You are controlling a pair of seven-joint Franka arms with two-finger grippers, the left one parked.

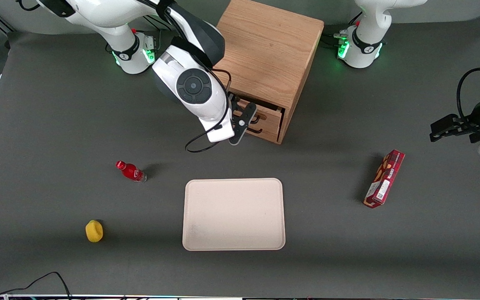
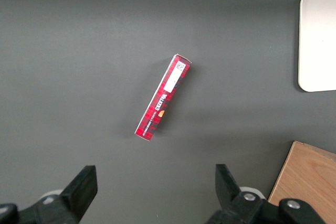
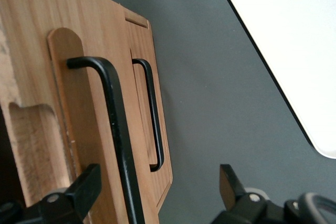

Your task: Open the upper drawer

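Note:
The boxy wooden cabinet (image 1: 269, 54) stands near the working arm's base, with its drawers facing the tray. The upper drawer (image 3: 89, 108) carries a black wire bar handle (image 3: 116, 129). Its front stands a little proud of the lower drawer (image 3: 143, 77), which has the same kind of handle (image 3: 153, 114). My gripper (image 1: 246, 123) (image 3: 157, 179) is open right at the drawer fronts. The upper handle's bar runs between its two fingers, closer to one finger (image 3: 86, 182) than to the other, and neither touches it. In the front view the arm's wrist hides only the left part of the drawer fronts.
A beige tray (image 1: 233, 214) lies in front of the cabinet, nearer the front camera. A small red bottle (image 1: 131, 171) and a yellow object (image 1: 94, 231) lie toward the working arm's end. A red carton (image 1: 384, 178) (image 2: 163, 98) lies toward the parked arm's end.

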